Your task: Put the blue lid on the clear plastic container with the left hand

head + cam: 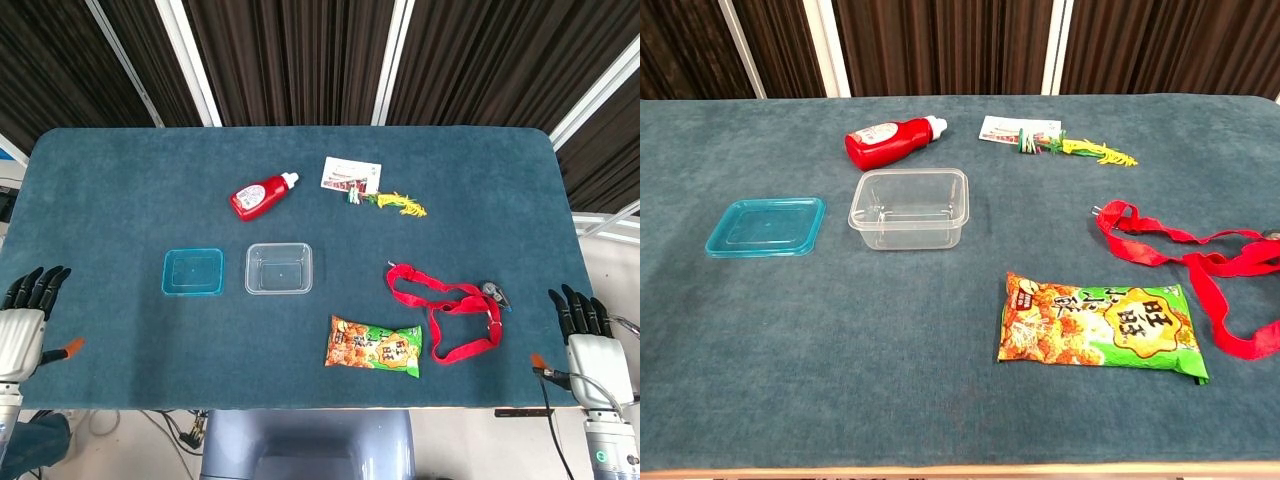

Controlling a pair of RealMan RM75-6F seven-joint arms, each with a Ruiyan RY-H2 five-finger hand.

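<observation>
The blue lid (pixel 193 272) (pixel 766 227) lies flat on the table, just left of the clear plastic container (pixel 279 268) (pixel 908 208), which stands upright with nothing in it. My left hand (pixel 24 322) is at the table's near left corner, well away from the lid, fingers straight and apart, holding nothing. At the near right corner my right hand (pixel 587 332) holds nothing either, its fingers extended. Neither hand shows in the chest view.
A red bottle (pixel 262 195) lies behind the container. A card (pixel 351 174) and a yellow-green tassel (pixel 395 203) sit further back. A red lanyard (pixel 448 311) and a snack packet (pixel 373 345) lie to the right on the blue cloth table (pixel 120 200).
</observation>
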